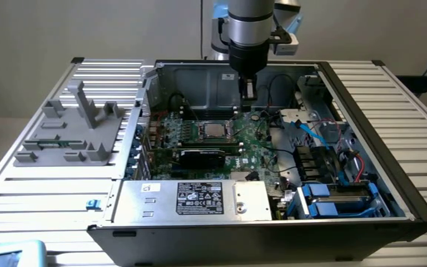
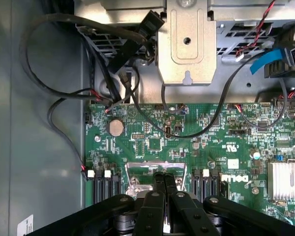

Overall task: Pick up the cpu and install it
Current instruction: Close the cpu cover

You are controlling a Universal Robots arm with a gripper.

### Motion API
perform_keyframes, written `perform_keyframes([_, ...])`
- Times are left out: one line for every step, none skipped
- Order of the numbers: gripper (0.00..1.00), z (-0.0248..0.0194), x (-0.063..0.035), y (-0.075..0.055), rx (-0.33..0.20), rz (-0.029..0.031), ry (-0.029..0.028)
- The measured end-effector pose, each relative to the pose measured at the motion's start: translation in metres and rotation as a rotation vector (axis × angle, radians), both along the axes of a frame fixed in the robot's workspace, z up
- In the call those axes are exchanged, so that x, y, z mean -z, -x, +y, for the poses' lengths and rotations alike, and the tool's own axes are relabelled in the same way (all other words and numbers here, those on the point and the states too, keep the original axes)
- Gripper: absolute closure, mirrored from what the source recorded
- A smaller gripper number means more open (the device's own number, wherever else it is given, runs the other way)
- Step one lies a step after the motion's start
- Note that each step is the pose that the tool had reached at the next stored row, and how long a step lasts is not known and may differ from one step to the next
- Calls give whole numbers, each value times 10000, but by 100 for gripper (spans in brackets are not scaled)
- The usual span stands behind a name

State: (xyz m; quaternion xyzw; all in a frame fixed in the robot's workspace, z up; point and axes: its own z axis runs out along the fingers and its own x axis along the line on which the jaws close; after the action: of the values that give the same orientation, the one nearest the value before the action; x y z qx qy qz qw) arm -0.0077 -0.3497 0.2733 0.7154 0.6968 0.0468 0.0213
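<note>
Open case (image 1: 198, 239) on the slatted counter (image 1: 50, 192), with the hand (image 1: 248, 98) hanging over the green board (image 1: 262, 142). Its fingers (image 2: 160, 187) are pressed together, with nothing seen between them. The cpu (image 1: 213, 130) lies flat in the socket at the board's middle, near the hand, toward the exterior view's left, and apart from it.

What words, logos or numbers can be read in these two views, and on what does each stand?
"DELL": white print on the green circuit board, seen turned.
Black label on the silver power supply box: too small to read.
White sticker on the grey case panel: unreadable.
Other board markings: too small to read.
</note>
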Motion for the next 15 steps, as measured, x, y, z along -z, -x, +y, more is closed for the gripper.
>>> perform_keyframes([89, 0, 0, -10, 2, -84, 0])
perform_keyframes([89, 0, 0, -19, 5, -193, 0])
perform_keyframes([89, 0, 0, -28, 5, -319, 0])
perform_keyframes([89, 0, 0, -36, 4, -452, -4])
perform_keyframes([89, 0, 0, -43, 5, -593, -3])
perform_keyframes([89, -1, 0, -48, 6, -732, -3])
perform_keyframes([89, -1, 0, -53, 8, -854, -3])
perform_keyframes([89, -1, 0, -58, 9, -980, -4])
perform_keyframes([89, -1, 1, -61, 12, -1089, -3])
perform_keyframes([89, 0, 3, -63, 15, -1167, -4])
perform_keyframes([89, 0, 8, -64, 23, -1209, -2])
perform_keyframes([89, 0, 17, -67, 31, -1233, -1])
perform_keyframes([89, 0, 29, -70, 43, -1243, 0])
perform_keyframes([89, -1, 42, -74, 57, -1249, 1])
perform_keyframes([89, -1, 56, -80, 71, -1254, 1])
